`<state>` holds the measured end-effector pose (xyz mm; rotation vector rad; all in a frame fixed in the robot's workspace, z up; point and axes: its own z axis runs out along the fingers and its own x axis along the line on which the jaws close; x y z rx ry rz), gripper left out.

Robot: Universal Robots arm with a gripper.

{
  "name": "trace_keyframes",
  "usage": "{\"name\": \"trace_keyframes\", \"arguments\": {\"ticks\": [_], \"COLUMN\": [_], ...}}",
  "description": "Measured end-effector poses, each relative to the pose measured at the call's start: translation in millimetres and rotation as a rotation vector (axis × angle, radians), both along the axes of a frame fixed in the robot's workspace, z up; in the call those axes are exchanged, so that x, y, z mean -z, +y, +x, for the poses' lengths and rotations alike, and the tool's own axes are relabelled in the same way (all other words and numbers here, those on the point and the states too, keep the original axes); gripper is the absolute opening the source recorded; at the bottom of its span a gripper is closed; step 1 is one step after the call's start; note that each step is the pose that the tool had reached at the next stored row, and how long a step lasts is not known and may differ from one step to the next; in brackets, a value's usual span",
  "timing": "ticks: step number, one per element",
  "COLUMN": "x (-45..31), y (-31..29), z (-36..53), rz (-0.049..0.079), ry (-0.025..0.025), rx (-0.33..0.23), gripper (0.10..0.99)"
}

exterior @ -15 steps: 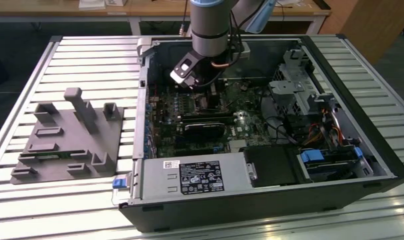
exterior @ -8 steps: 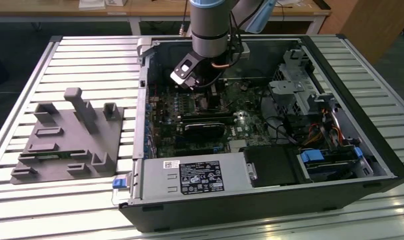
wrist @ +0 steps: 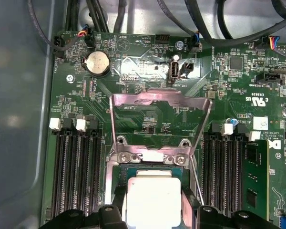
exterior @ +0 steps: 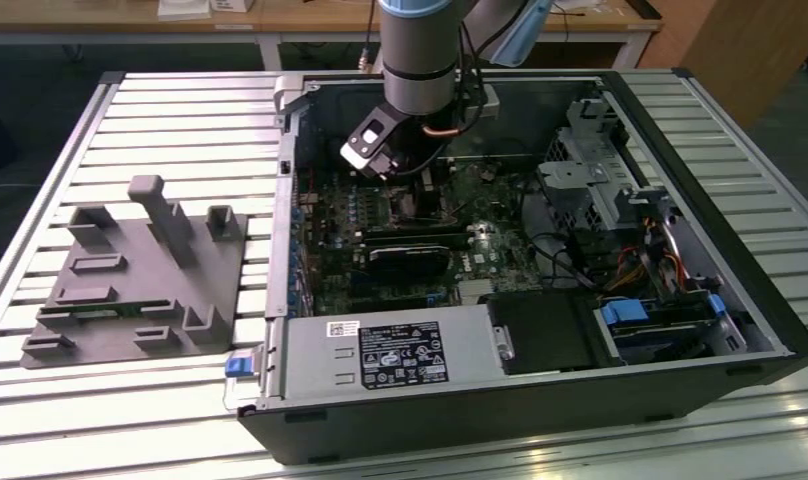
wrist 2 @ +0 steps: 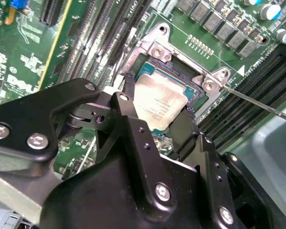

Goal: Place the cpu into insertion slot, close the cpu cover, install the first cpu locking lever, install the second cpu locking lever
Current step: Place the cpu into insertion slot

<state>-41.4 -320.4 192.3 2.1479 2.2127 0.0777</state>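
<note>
In the exterior view the gripper hangs inside the open computer case, toward twelve o'clock on the green board. A grey fixture lies at nine o'clock from the case. In the second wrist view its fingers are set narrow and clasp opposite edges of the cpu, which lies in the insertion slot. In the first wrist view the cpu cover stands tilted open on its hinge, just beyond the cpu.

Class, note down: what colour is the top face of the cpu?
The cpu is dull silver-grey on top, clearest in the first wrist view.
</note>
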Motion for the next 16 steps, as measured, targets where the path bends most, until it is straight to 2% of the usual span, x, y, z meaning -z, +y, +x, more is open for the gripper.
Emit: {"name": "trace_keyframes", "arguments": {"ticks": [16], "x": [0.1], "y": [0.1], "z": [-1.7], "rz": [0.004], "ry": [0.0004], "rx": [0.027], "gripper": [0.541]}}
